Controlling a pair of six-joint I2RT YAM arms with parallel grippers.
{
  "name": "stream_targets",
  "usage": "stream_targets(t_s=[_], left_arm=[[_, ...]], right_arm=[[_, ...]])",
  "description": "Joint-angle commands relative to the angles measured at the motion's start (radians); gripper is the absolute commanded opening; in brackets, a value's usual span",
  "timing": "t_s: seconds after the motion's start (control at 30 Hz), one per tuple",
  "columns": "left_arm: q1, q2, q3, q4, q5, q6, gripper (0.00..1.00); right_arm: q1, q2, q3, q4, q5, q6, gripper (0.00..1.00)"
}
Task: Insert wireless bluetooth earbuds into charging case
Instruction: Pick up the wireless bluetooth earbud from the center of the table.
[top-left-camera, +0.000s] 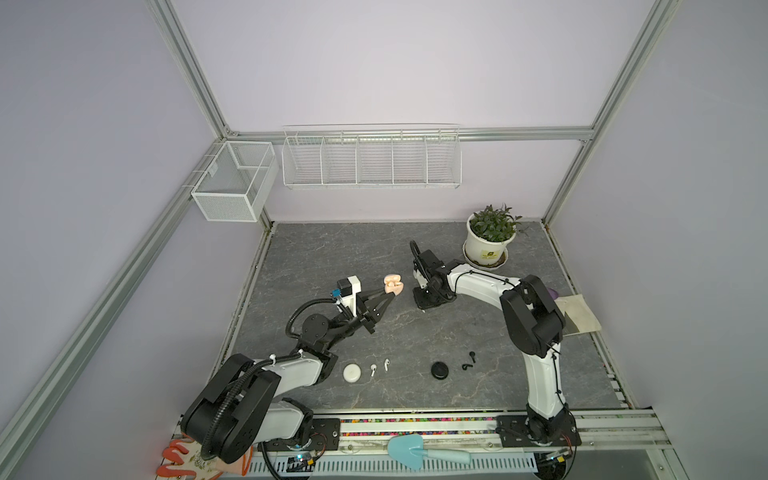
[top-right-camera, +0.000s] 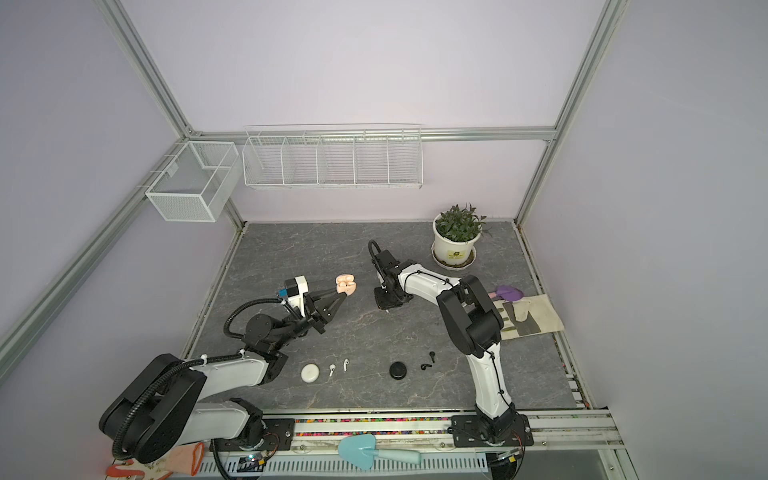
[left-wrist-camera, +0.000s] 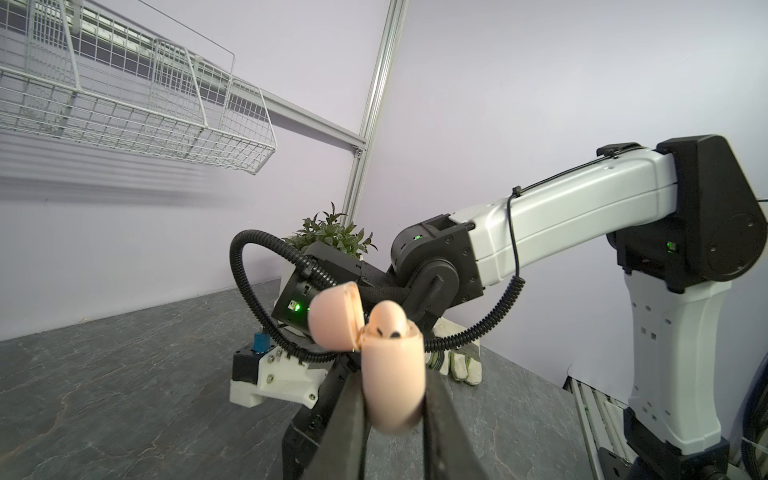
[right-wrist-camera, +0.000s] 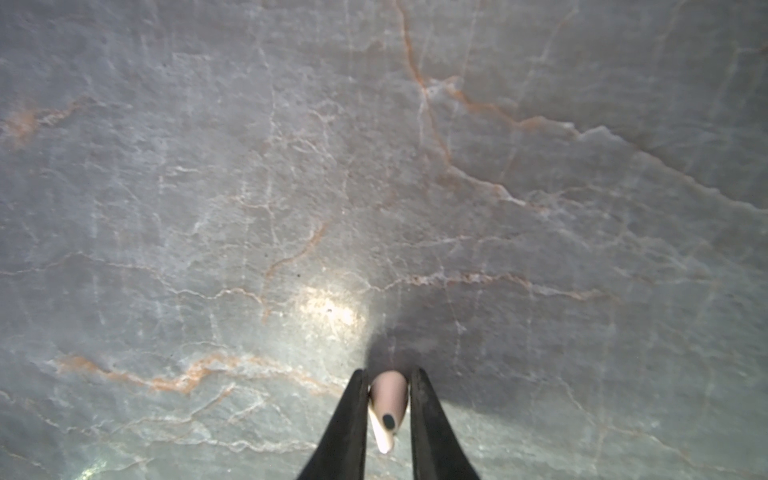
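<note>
No words or numbers can be read anywhere. The white flower pot (top-left-camera: 478, 245) has a small yellow sticker (top-left-camera: 491, 252) with a dark mark on it. It shows in both top views, but it is too tiny to read.

The stone-look worktop (top-left-camera: 332, 249) is dark grey, with pale and rust-orange veins. The open oval plastic case (left-wrist-camera: 392, 374) is peach pink, and the small stemmed earbud (right-wrist-camera: 388, 395) too, with one black dot. One round puck case (top-left-camera: 352, 372) is white, the other puck case (top-left-camera: 439, 369) black.
</note>
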Motion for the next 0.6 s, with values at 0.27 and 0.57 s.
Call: stream_targets(t_s=[0.27, 0.57], left_arm=[[0.01, 0.019, 0.018, 0.037, 0.001, -0.002, 0.0], [0.016, 0.018, 0.025, 0.037, -0.01, -0.016, 0.0]], right_arm=[[-0.012, -0.028, -0.036, 0.053, -0.021, 0.028, 0.21], [-0.021, -0.062, -0.068, 0.092, -0.051, 0.046, 0.2]])
